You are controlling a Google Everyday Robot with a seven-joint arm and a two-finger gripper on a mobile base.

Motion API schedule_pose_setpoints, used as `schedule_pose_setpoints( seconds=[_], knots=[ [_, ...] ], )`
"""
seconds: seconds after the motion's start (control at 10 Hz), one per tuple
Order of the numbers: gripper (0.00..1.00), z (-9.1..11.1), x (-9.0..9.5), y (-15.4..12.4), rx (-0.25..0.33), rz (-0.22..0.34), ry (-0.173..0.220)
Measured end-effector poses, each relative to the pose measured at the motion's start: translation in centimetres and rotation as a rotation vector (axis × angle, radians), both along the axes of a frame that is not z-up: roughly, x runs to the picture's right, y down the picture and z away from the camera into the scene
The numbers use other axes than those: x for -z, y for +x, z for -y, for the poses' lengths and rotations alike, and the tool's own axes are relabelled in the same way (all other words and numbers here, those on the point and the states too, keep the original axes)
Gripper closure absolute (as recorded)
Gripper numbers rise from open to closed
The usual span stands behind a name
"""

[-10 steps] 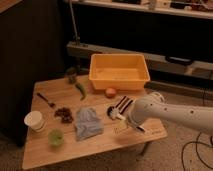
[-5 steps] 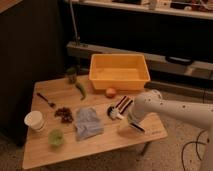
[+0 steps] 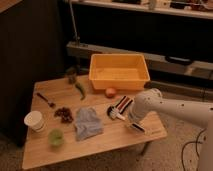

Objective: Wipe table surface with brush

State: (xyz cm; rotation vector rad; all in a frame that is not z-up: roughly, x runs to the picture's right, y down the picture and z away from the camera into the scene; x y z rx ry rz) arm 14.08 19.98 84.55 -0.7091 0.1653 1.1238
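Note:
The table surface [image 3: 115, 142] is a light-brown wooden plank top. The brush lies low across its right part, with the round whitish head [image 3: 114, 113] beside the striped block and the black-and-white handle end [image 3: 138, 128] toward the front right edge. My gripper [image 3: 130, 121] comes down from the white arm [image 3: 170, 107] on the right. It is partly open and closing at the brush handle, just above the tabletop.
A yellow bin [image 3: 119, 71] stands at the back. An orange fruit [image 3: 110, 92] and a maroon-and-white striped block [image 3: 124, 103] lie near the brush. A blue-grey cloth [image 3: 88, 123], dark bits [image 3: 63, 114], spoon [image 3: 46, 100], green pepper [image 3: 80, 90], jar [image 3: 71, 76], white cup [image 3: 35, 121] and green cup [image 3: 55, 137] lie to the left.
My gripper has moved left and away from the front edge, coming down to the brush. The brush head still lies beside the striped block. Other things have not moved.

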Motion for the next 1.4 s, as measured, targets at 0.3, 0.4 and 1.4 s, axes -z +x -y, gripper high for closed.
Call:
schedule_pose_setpoints(
  seconds=[0.3,0.4,1.4],
  knots=[
    [1.0,0.7,0.5,-0.3,-0.02,0.006,-0.033],
    [1.0,1.2,0.8,-0.8,-0.02,0.007,-0.042],
    [1.0,6.9,9.9,-8.9,0.332,-0.199,0.283]
  ],
)
